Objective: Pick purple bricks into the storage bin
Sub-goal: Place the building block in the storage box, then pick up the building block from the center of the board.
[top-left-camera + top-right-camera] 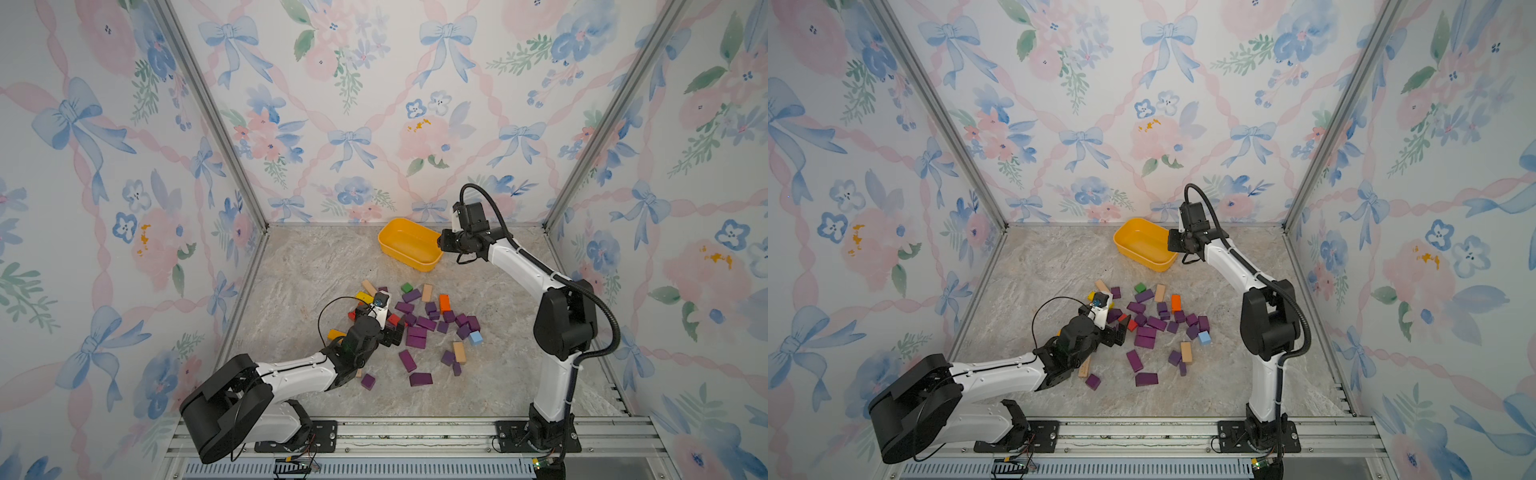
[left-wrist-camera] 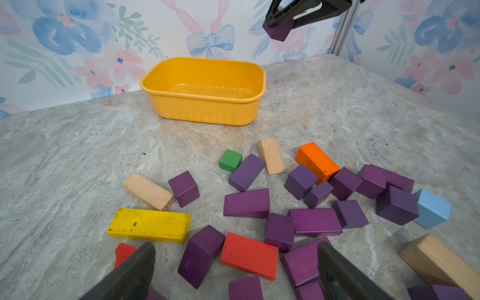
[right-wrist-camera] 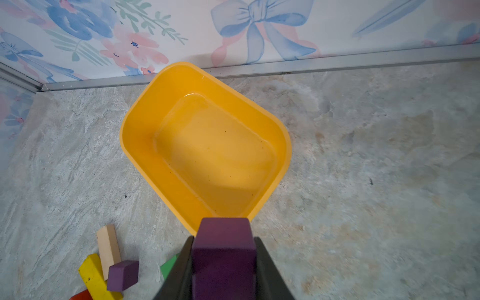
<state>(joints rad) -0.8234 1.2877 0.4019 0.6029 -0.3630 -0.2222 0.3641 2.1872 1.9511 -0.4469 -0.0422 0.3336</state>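
Note:
The purple bricks (image 1: pixel 415 332) lie scattered in a loose pile in the middle of the table, seen in both top views and close up in the left wrist view (image 2: pixel 246 202). The yellow storage bin (image 1: pixel 399 255) (image 1: pixel 1133 253) (image 2: pixel 205 109) (image 3: pixel 145 145) stands at the back with nothing inside. My right gripper (image 1: pixel 444 241) (image 3: pixel 224 241) is shut on one purple brick (image 3: pixel 224 249) (image 2: pixel 279 30), held in the air at the bin's near right corner. My left gripper (image 1: pixel 395 332) (image 2: pixel 236 246) hangs open, low over the left part of the pile, with blocks below its fingers.
Mixed into the pile are a yellow bar (image 2: pixel 149 224), a red block (image 2: pixel 249 255), an orange block (image 2: pixel 317 161), a green cube (image 2: pixel 230 160), a light blue block (image 2: pixel 432 207) and tan bars (image 2: pixel 149 191). Patterned walls close in the table on three sides.

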